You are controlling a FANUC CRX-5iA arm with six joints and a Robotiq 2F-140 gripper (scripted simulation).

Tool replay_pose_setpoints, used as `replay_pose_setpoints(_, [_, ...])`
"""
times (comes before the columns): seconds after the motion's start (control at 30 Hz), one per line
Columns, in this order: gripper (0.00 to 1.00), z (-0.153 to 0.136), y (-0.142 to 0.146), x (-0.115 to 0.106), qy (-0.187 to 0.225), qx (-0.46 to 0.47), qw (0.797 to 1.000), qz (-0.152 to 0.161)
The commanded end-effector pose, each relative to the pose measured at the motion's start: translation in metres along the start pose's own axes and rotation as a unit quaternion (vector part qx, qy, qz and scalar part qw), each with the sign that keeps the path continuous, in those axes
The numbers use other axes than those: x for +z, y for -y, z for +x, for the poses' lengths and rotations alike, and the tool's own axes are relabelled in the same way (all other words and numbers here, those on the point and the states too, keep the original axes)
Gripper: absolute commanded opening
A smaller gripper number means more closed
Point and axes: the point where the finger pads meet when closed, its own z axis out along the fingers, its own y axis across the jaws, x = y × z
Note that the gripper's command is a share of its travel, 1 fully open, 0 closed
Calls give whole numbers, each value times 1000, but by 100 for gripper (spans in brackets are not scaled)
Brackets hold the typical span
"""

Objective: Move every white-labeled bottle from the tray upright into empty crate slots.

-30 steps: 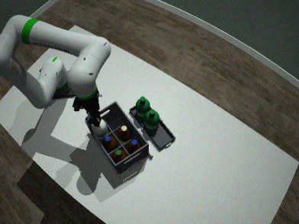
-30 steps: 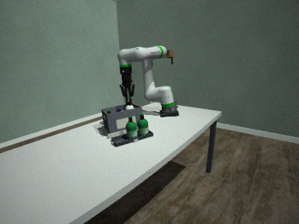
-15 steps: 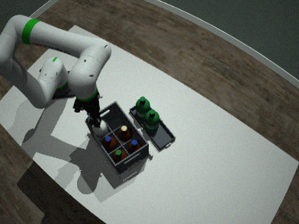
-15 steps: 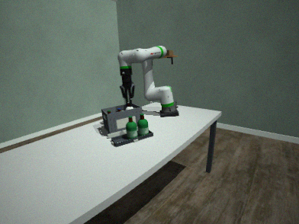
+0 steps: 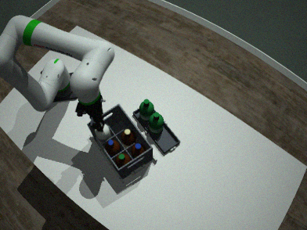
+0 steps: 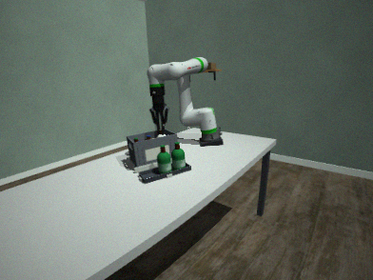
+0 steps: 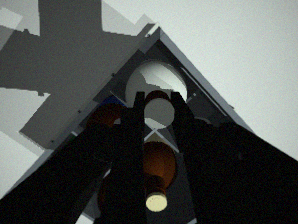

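My gripper (image 5: 99, 124) is over the dark crate (image 5: 120, 142) and is shut on the neck of a white-labeled bottle (image 5: 102, 134). The bottle hangs upright, its white body down in the crate's corner slot nearest the arm. In the wrist view my fingers clamp the neck, with the white body (image 7: 156, 82) below them inside the slot walls. I cannot tell whether the bottle's base touches the crate floor. The black tray (image 5: 157, 134) beside the crate holds two green bottles (image 5: 146, 109) (image 5: 156, 121), both upright.
The crate also holds several brown bottles: a cream-capped one (image 5: 127, 132), two blue-capped ones (image 5: 111, 143) (image 5: 137, 146) and a green-capped one (image 5: 121, 157). The slot (image 5: 116, 120) next to the white bottle is empty. The crate (image 6: 145, 148) and tray (image 6: 165, 174) stand around the middle of the table's width, toward the arm's end.
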Motion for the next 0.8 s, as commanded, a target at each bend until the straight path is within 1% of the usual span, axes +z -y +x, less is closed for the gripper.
replay_pose_setpoints(0.0, [10,0,0,1,1,0,1000,1])
replay_pose_setpoints(0.77, [10,0,0,7,1,0,1000,1])
